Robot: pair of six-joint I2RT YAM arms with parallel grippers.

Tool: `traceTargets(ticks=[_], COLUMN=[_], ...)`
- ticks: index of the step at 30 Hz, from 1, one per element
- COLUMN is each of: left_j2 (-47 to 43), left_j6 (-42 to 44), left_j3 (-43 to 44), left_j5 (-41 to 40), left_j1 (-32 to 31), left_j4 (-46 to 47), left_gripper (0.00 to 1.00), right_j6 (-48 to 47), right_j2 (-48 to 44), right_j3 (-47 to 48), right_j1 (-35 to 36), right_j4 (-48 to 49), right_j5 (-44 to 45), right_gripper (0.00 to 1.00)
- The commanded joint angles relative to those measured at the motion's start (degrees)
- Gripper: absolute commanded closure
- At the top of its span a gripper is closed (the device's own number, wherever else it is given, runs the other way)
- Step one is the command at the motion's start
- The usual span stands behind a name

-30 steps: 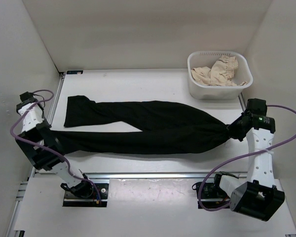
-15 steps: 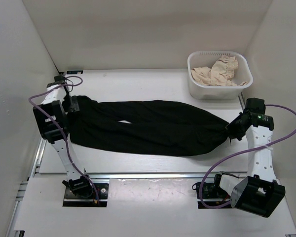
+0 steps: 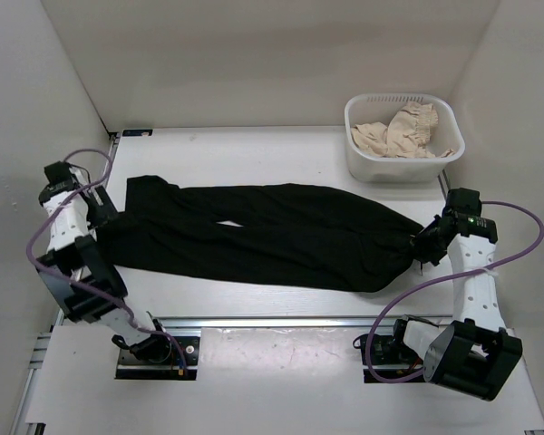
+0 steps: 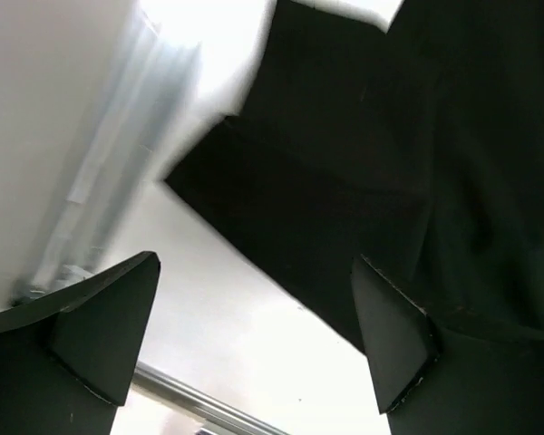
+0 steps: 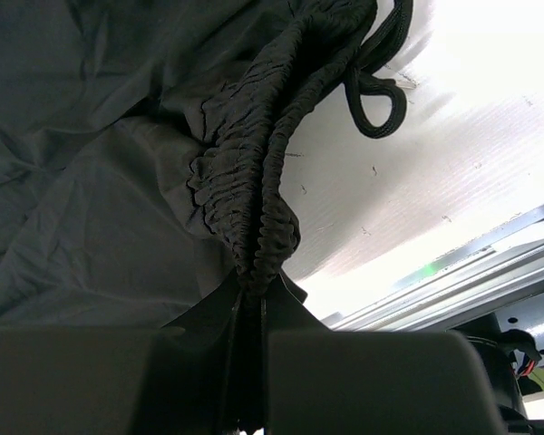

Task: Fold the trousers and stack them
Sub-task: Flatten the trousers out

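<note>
Top view: can't read jaw gap on left gripper (image 3: pixel 106 214) at 9 o'clock, too small and dark against trousers (image 3: pixel 263 234). Same at 3 o'clock: right gripper (image 3: pixel 426 245) tips buried in bunched waistband. Left wrist: blurred, trousers cropped at 12 and 3, both fingers (image 4: pixel 100 335) cropped at 6. Right wrist: tips lost inside fabric, trousers cropped at 12 and 9, drawstring (image 5: pixel 377 133) cut at 12. Basket (image 3: pixel 363 168) wall hiding lower part of cloth (image 3: pixel 399 131).

Presenting as a robotics laboratory test cell, showing a white table (image 3: pixel 254 149) boxed in by plain white panels (image 3: pixel 254 63), with a left arm (image 3: pixel 68 222) and right arm (image 3: pixel 476 281) bolted onto metal rails (image 3: pixel 272 323) and trailing purple cables (image 3: pixel 435 282).
</note>
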Motion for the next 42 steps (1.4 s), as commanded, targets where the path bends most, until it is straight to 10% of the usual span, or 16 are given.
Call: traceTargets(ticks=[1,15,19,34,37,42], left_j2=[6.60,16.88,17.34,-1.64,-1.65,-0.95], left_j6=[-0.01,-0.01,-0.01,-0.01,-0.01,-0.01], left_j3=[-5.31,-7.42,-12.86,-27.64,-27.64,-25.88], left_j5=[4.05,-1.21,-2.26,-17.04,-17.04,-14.94], left_j1=[2.20,5.29,6.25,22.16,22.78,23.31], left_j4=[2.48,7.67,8.37,6.54,5.83,0.84], left_gripper=[0.03,0.00,0.86,0.86,0.74,0.26], right_j6=[-0.88,-1.41,-1.41,7.63,10.01,10.97], right_j2=[-0.94,-2.25,-2.25,-15.06,-16.76,-17.37], right_j3=[0.47,-0.59,-0.06,-4.46,-3.22,-4.62], right_j1=[-0.18,-0.70,-3.59,-12.91,-12.92,-12.92], right_j4=[1.37,0.32,-1.97,-16.20,-17.88,-19.20], right_j5=[-0.50,1.61,1.61,6.68,11.70,14.61], right_gripper=[1.00,1.00,1.00,1.00,0.98,0.26])
